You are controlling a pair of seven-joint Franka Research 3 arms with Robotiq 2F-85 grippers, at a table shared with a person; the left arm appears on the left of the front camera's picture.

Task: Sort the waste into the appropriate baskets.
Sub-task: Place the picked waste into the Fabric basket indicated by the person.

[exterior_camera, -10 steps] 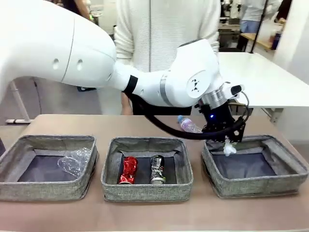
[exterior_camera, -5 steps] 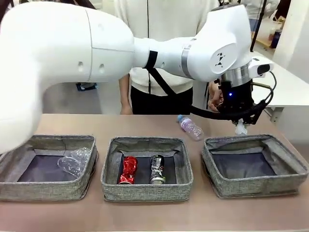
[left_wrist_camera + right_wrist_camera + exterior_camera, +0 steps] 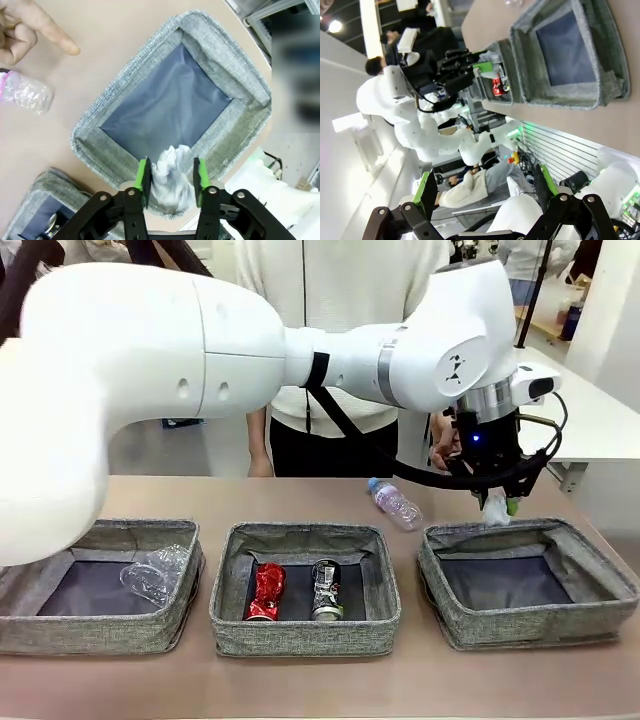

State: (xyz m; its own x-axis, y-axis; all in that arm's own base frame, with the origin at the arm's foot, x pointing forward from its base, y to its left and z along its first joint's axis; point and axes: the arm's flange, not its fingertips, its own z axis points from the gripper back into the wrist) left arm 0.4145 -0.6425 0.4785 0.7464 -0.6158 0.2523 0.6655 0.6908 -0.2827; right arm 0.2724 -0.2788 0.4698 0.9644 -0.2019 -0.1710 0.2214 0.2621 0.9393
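Front view: left arm reaches across to the right side. Left gripper (image 3: 497, 502) hangs over the far rim of the right-hand square grey woven fabric basket (image 3: 530, 628). A crumpled white paper ball (image 3: 495, 510) sits at its fingertips, above the basket and clear of the floor.

Left wrist view: left gripper (image 3: 171, 175) has its jaws partly apart, with the paper ball (image 3: 170, 172) between the green pads (image 3: 145, 175) and touching both. Cannot tell whether it is pinched or loose. Dark floor of the right-hand basket (image 3: 120, 100) lies beyond. A person's hand (image 3: 22, 27) points with one finger at the table.

Clear blue-capped plastic bottle (image 3: 395, 504) lies on the tan table (image 3: 450, 680), far of the baskets, between middle and right.

Middle basket (image 3: 300, 635): crushed red drink can (image 3: 266, 592) and black-and-silver can (image 3: 325, 590), side by side.

Left-hand basket (image 3: 90, 635): clear plastic container (image 3: 155, 575) against its right wall.

Right wrist view: right gripper (image 3: 486, 190) spread wide, nothing between its fingers.
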